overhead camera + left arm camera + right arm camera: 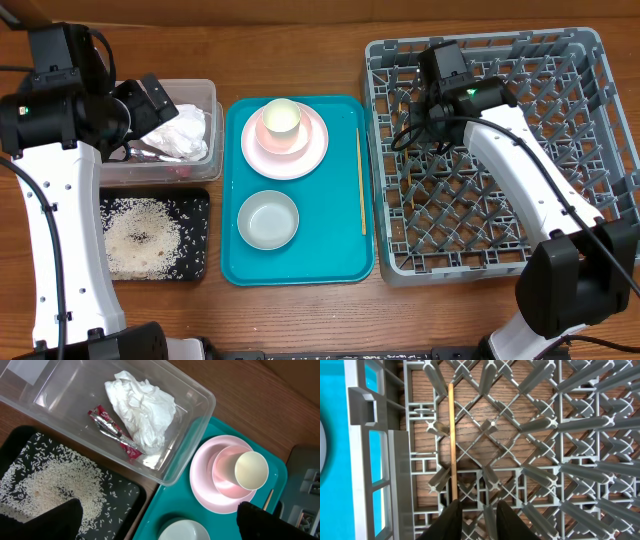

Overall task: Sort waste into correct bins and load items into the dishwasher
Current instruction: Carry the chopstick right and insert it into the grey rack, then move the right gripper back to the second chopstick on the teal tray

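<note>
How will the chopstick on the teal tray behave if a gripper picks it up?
The chopstick looks thin and wooden, so probably stiff and light. Lying flat near the raised rim of the tray, it may roll or slip.

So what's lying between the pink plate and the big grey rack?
One wooden chopstick lies on the teal tray between the pink plate and the grey rack; the overhead view shows it.

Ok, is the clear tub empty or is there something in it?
Not empty: the clear tub holds a crumpled white napkin and a red snack wrapper.
</note>
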Controlling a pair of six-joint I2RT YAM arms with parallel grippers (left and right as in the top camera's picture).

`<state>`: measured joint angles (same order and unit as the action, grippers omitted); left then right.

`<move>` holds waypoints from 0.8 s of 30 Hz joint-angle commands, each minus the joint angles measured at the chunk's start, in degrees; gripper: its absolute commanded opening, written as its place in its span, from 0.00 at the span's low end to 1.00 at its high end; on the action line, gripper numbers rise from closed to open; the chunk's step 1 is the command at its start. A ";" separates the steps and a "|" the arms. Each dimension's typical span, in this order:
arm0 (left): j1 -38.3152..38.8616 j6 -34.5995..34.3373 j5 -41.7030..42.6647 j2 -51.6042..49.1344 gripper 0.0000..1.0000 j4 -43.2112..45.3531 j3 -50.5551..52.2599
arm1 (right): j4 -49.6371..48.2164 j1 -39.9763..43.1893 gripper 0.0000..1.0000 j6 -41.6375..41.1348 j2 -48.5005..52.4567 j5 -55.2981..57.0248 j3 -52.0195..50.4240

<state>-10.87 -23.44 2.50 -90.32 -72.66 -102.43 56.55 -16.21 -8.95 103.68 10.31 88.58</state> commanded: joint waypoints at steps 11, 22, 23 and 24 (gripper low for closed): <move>0.02 0.72 -0.37 0.33 1.00 0.02 -0.92 | -7.98 -1.73 0.25 -4.48 -0.04 -37.38 -2.21; 0.02 0.72 -0.37 0.33 1.00 0.02 -0.92 | -11.08 -13.46 0.30 -14.23 -0.04 -19.50 -5.53; 0.02 0.72 -0.37 0.33 1.00 0.02 -0.92 | -11.50 -15.02 0.30 -16.00 -0.04 -15.50 -6.03; 0.02 0.72 -0.37 0.33 1.00 0.02 -0.92 | -11.65 -16.48 0.30 -17.88 -0.04 -11.37 -6.43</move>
<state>-10.87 -23.44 2.50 -90.32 -72.66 -102.43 45.52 -29.28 -20.29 103.68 -13.82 83.53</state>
